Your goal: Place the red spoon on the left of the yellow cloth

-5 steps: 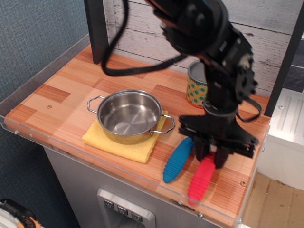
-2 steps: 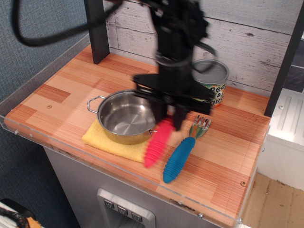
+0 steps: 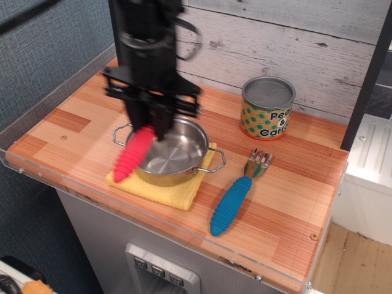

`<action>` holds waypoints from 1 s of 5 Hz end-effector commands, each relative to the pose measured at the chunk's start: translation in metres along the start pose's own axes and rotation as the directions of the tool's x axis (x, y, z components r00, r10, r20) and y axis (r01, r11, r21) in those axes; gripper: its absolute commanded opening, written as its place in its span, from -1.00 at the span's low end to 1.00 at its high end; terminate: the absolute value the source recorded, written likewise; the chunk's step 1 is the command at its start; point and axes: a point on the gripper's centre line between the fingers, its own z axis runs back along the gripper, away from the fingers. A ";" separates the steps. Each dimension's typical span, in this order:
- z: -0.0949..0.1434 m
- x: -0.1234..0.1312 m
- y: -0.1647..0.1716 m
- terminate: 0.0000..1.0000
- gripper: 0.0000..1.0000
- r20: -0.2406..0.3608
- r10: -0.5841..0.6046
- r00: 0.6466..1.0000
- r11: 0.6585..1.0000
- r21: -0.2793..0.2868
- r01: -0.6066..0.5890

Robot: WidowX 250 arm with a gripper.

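Observation:
My gripper (image 3: 150, 124) is shut on the red spoon (image 3: 133, 155) and holds it in the air over the left rim of the steel pot (image 3: 166, 150). Only the ribbed red-pink handle shows, hanging down and to the left; the silver bowl is hidden between the fingers. The yellow cloth (image 3: 174, 190) lies under the pot near the front edge of the wooden counter (image 3: 73, 119). The spoon's lower tip hangs over the cloth's left edge.
A blue-handled fork (image 3: 236, 198) lies to the right of the cloth. A patterned tin can (image 3: 267, 108) stands at the back right. A dark post (image 3: 124, 67) rises at the back left. A clear plastic lip (image 3: 55, 177) runs along the counter's front and left edges.
The gripper has carried the red spoon from the right front of the counter, up and leftward across the pot, to the pot's left side. The fork and can are now uncovered.

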 end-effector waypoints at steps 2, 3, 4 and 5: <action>0.001 0.033 0.090 -1.00 -1.00 -0.077 -0.131 0.988 0.985 0.102 0.139; -0.010 0.039 0.105 -1.00 -1.00 -0.048 -0.132 0.990 0.986 0.092 0.136; -0.020 0.044 0.113 -1.00 -1.00 -0.044 -0.148 0.988 0.981 0.119 0.152; -0.031 0.048 0.118 -1.00 -1.00 -0.002 -0.149 0.989 0.978 0.150 0.147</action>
